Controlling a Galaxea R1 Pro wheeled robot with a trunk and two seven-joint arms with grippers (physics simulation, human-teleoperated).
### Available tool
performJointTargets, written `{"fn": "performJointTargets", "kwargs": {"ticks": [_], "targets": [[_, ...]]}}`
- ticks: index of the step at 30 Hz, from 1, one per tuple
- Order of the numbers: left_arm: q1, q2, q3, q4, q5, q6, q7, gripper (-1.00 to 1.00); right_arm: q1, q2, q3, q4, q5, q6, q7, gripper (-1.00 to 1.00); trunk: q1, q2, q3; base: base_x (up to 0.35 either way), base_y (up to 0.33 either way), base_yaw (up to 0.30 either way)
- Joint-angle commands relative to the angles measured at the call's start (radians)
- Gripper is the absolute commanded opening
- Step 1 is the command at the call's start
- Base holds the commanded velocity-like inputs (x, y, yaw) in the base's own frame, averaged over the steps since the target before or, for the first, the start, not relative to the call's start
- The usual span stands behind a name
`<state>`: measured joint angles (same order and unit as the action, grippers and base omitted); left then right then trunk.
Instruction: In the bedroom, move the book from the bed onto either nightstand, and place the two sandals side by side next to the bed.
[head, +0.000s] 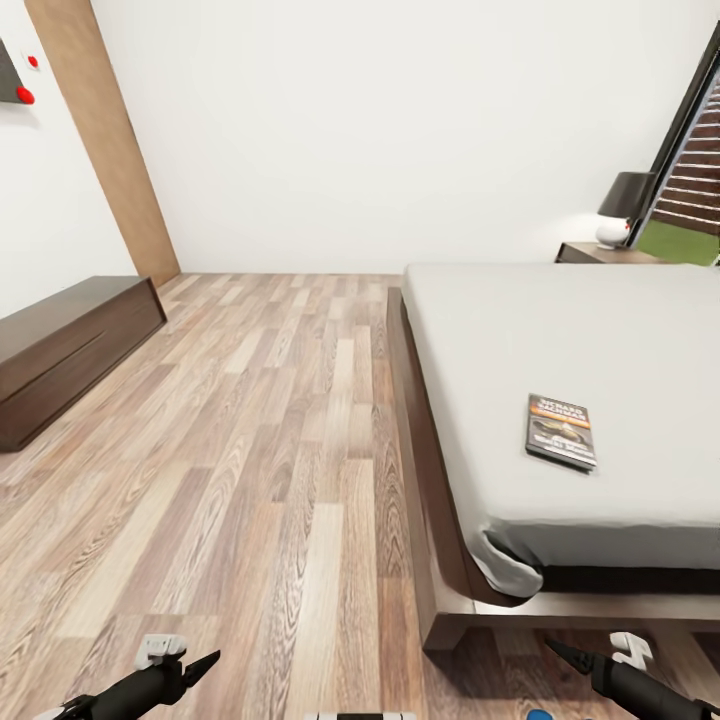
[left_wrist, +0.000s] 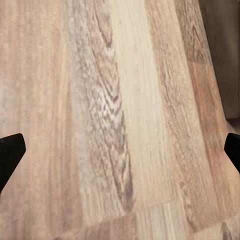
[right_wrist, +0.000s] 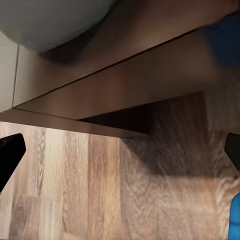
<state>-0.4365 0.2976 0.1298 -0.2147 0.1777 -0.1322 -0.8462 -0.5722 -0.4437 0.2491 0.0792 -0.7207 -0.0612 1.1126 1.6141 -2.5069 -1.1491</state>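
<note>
Book (head: 560, 431) is seen on bed (head: 600, 360) at 3 o'clock — left gripper (left_wrist: 120, 150) and right gripper (right_wrist: 120, 150) jaws are spread, empty.

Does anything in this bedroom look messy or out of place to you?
Two small things. A paperback book lies alone on the bare grey mattress, turned slightly askew to the bed's edges. At the near corner, the mattress cover sags loose over the wooden frame. Otherwise the room looks tidy.

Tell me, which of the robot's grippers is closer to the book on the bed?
Right. The right gripper sits just below the book by the bed's foot; the left gripper hangs over bare floor, farther off.
</note>
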Motion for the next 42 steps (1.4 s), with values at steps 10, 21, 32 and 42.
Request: {"fn": "performJointTargets", "kwargs": {"ticks": [10,21,32,42], "targets": [[-0.001,0.000,0.004,0.001,-0.003,-0.005,-0.004,1.00,-0.002,0.000,0.009,0.004,-0.006,-0.006,0.004,1.00,-0.003,0.001,0.026,0.000,0.000,0.000],[-0.001,0.000,0.004,0.001,-0.003,-0.006,-0.004,1.00,-0.002,0.000,0.009,0.004,-0.007,-0.006,0.004,1.00,-0.003,0.001,0.026,0.000,0.000,0.000],[-0.001,0.000,0.004,0.001,-0.003,-0.006,-0.004,1.00,-0.002,0.000,0.009,0.004,-0.007,-0.006,0.004,1.00,-0.003,0.001,0.026,-0.172,0.000,0.000],[-0.001,0.000,0.004,0.001,-0.003,-0.006,-0.005,1.00,-0.002,0.000,0.009,0.004,-0.007,-0.006,0.004,1.00,-0.003,0.001,0.026,-0.114,0.000,0.000]]}}
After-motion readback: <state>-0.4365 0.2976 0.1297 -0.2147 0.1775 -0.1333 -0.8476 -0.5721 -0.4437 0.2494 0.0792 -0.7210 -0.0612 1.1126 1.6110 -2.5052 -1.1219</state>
